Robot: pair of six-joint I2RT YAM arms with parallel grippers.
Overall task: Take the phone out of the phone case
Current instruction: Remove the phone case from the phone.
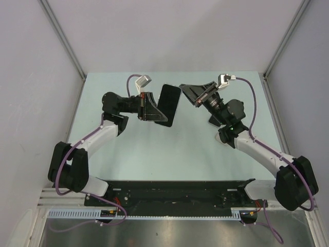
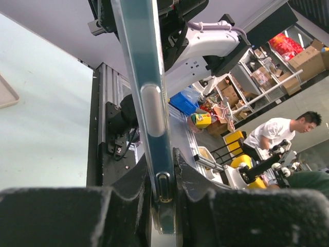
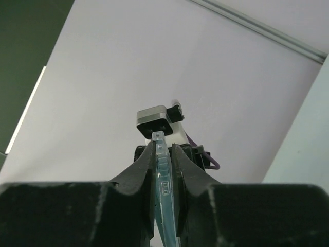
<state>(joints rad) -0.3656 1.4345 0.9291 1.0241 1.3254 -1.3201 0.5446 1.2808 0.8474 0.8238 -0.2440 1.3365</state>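
Lifted clear of the table (image 1: 154, 149), the phone (image 1: 170, 100) sits roughly flat in its clear bluish phone case (image 3: 163, 180), with the left gripper (image 1: 160, 110) clamped on the phone and the right gripper (image 1: 186, 91) pinching the phone case's rim.

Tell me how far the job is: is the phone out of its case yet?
Done so far: the left gripper is shut on the cased phone and the right gripper on the case's rim, held above the table. In hand: the two-sided pinch. Left: the clear case seems still on the phone's edge, so pulling them apart remains.
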